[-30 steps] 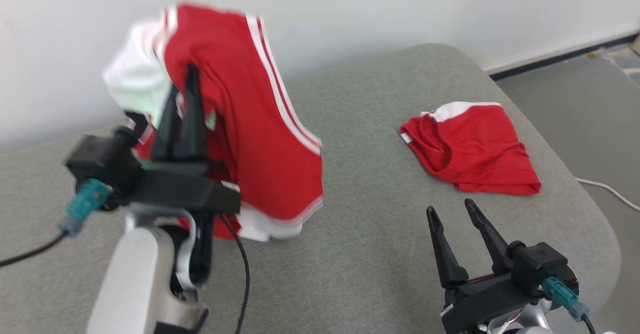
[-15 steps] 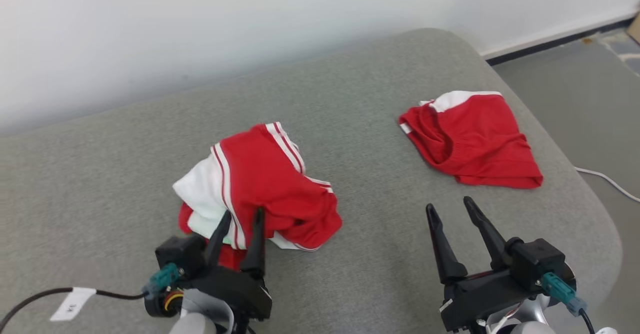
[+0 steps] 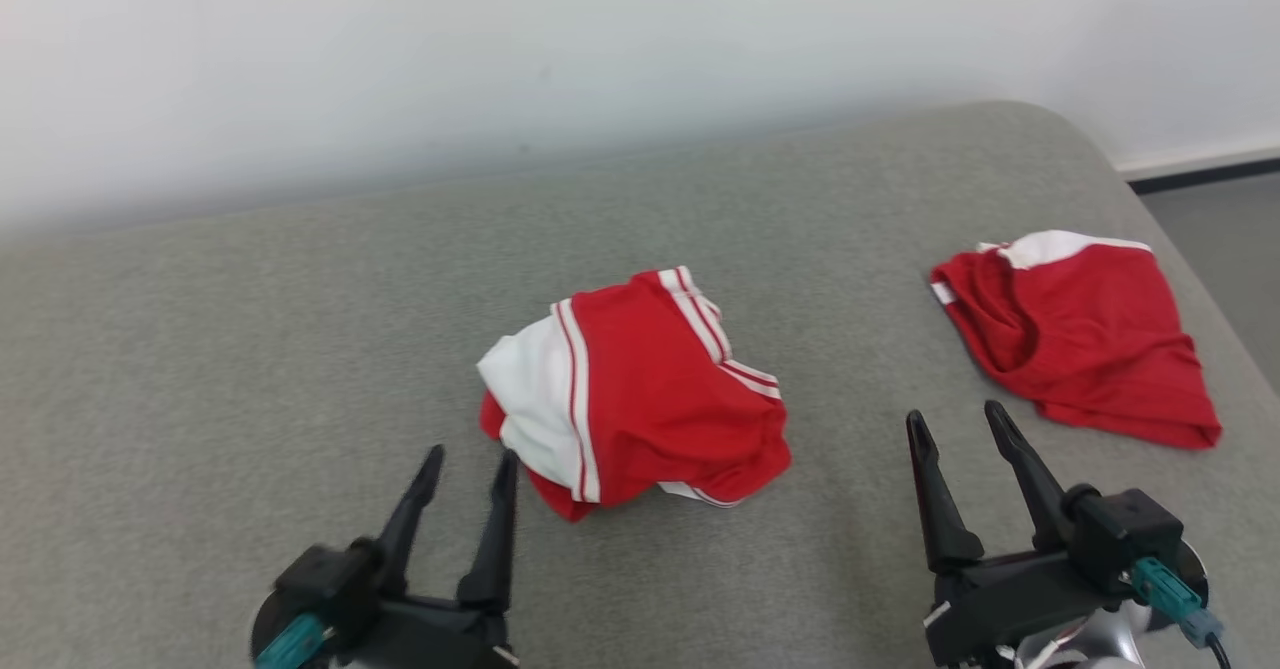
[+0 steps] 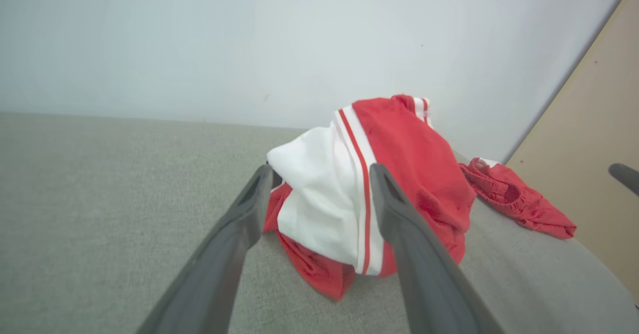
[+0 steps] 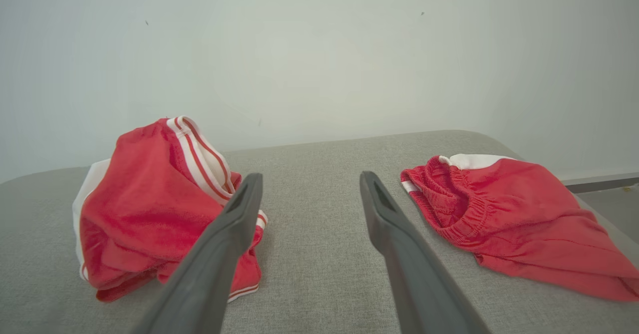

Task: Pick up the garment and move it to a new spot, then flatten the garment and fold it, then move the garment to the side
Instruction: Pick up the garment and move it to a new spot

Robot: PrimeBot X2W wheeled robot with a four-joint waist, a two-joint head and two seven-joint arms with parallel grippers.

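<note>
Change observed: a second ago the left hand [image 3: 472, 454] carried the red-and-white shorts [image 3: 650, 399] raised off the worktop [image 3: 250, 329]. It then came down with them and has since let go.
Left hand: fingers spread wide, holding nothing, drawn back low to the surface.
Right hand [image 3: 952, 414]: wide and empty, as it was throughout the last second.
Shorts, position: lying on the worktop just ahead of the left hand's fingertips and slightly to their right, and ahead-left of the right hand. The left wrist view cannot settle whether a fingertip touches the white panel.
Shorts, condition: a bunched heap, with the white side panel and striped edge folded over red layers. No hem or waistband is laid out flat.
Second red garment [image 3: 1080, 339]: ahead and to the right of the right hand, well apart from the shorts and undisturbed.
Camera note: the head view itself has shifted, so the sideways drift of objects is not their own.
Task standing: in my judgement, relocation is complete. Flattening is due next, then folding and setting aside.
Risk: a pinch into the heap may catch several layers at once.
</note>
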